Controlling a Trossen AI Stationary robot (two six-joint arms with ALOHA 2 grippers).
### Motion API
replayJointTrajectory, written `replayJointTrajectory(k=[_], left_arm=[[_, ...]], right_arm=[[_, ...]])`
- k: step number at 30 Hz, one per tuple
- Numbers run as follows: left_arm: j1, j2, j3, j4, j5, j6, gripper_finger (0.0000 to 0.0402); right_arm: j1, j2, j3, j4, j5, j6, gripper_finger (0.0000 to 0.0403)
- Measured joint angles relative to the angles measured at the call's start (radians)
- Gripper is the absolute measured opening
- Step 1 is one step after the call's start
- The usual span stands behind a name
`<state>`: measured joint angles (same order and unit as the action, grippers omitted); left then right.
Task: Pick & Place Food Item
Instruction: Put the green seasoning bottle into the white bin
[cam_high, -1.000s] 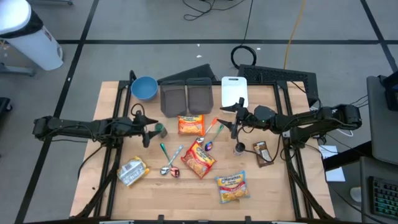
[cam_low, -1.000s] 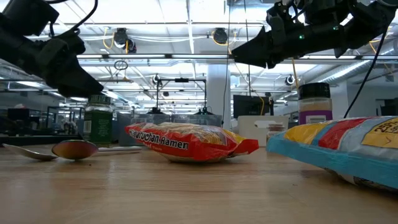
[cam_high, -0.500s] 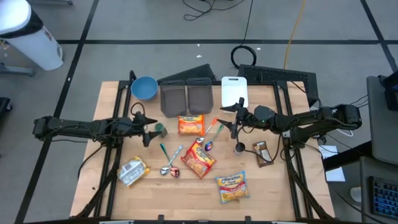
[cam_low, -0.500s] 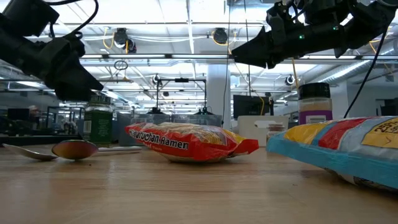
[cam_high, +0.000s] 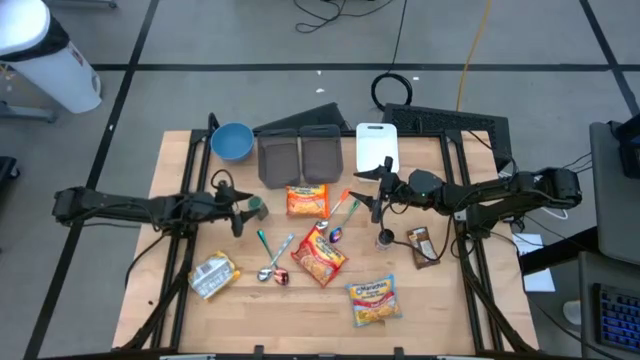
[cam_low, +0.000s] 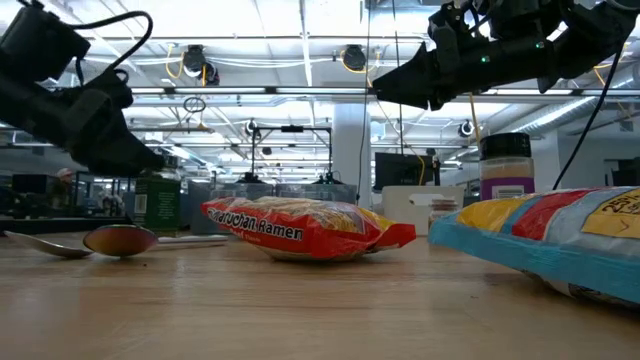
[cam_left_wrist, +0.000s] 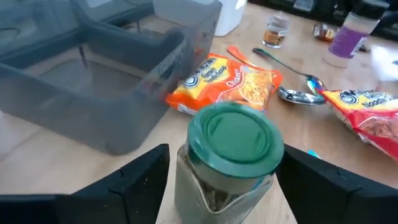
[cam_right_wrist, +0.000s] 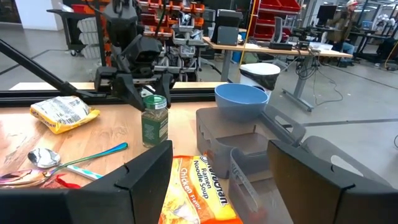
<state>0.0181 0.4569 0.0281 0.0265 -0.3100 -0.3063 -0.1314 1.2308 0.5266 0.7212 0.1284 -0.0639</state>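
We see the left gripper (cam_left_wrist: 217, 186) with jaws apart around the green-lidded jar (cam_left_wrist: 229, 158) on the desk (cam_high: 180, 250); right gripper (cam_high: 382, 190) hovers, jaws apart

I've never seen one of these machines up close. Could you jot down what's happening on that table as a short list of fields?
Left end effector: fingers either side of the green-lidded jar, not yet closed
Right end effector: open, raised above the table, holding nothing
Jar: upright, near the grey bins
Food: several ramen packets mid-table
Other: blue bowl, spoons, white cutting board
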Motion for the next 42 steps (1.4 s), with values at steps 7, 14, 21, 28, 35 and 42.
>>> replayJointTrajectory(k=[7, 14, 21, 28, 35, 42], left_arm=[[-0.001, 0.0, -0.012, 0.034, 0.02, -0.014, 0.0286], [-0.001, 0.0, -0.011, 0.024, 0.022, -0.045, 0.0279], [-0.001, 0.002, -0.011, 0.019, 0.021, -0.044, 0.0282], [-0.002, 0.059, -0.011, 0.017, 0.024, -0.069, 0.0282], [-0.035, 0.137, -0.013, 0.04, -0.022, -0.078, 0.0282], [-0.06, 0.214, -0.015, 0.098, -0.11, -0.094, 0.0282]], right_arm=[[0.0, 0.0, 0.0, 0.0, 0.0, 0.0, 0.0256], [0.0, 0.0, 0.0, 0.0, 0.0, 0.008, 0.0256], [0.0, 0.0, 0.0, 0.0, 0.0, 0.011, 0.0256], [0.0, 0.0, 0.0, -0.002, 0.0, 0.025, 0.0256], [0.0, 0.0, 0.0, -0.008, 0.0, 0.024, 0.0256], [0.0, 0.0, 0.0, -0.008, 0.0, 0.019, 0.0256]])
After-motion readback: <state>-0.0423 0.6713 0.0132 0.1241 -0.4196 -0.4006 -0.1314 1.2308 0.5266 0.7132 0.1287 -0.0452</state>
